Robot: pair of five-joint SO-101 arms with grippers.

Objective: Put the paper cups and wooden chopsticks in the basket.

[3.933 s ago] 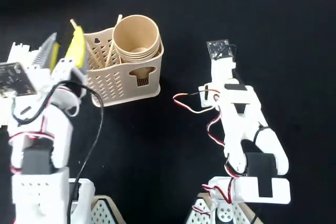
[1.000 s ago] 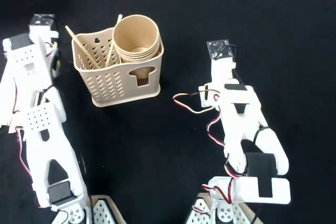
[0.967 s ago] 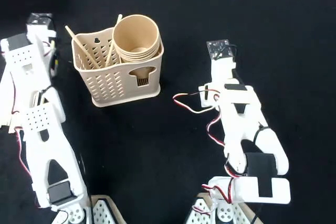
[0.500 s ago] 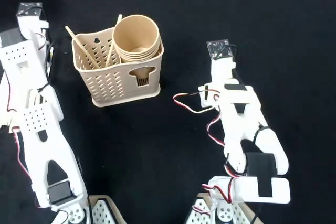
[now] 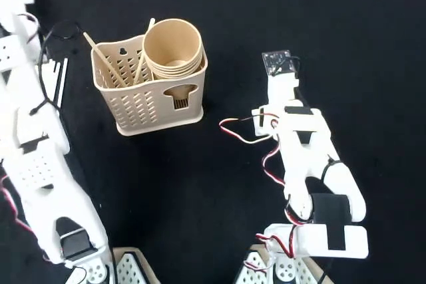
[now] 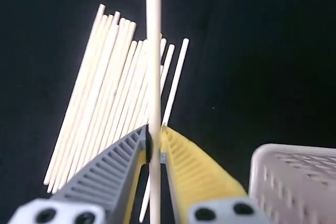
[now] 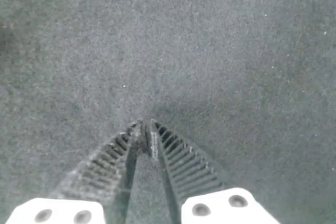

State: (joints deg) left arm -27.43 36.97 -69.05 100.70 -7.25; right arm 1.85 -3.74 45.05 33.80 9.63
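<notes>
My left gripper (image 6: 155,132) is shut on a single wooden chopstick (image 6: 153,51), held roughly level above a loose pile of chopsticks (image 6: 110,98) lying on the black cloth. In the high view that pile (image 5: 62,83) lies left of the beige basket (image 5: 156,101), beside the left arm (image 5: 30,124). Stacked paper cups (image 5: 173,48) stand in the basket, with chopsticks (image 5: 106,61) leaning in its left compartment. A corner of the basket (image 6: 296,182) is close to the left gripper. My right gripper (image 7: 143,129) is shut on nothing, low over the cloth to the basket's right.
The right arm (image 5: 306,157) lies stretched along the right half of the black table. Bare cloth spreads between the basket and that arm. Cables and equipment sit beyond the table's far edge.
The left arm has swung away from the basket toward the table's back left corner, uncovering the chopstick pile. The right arm has not moved.
</notes>
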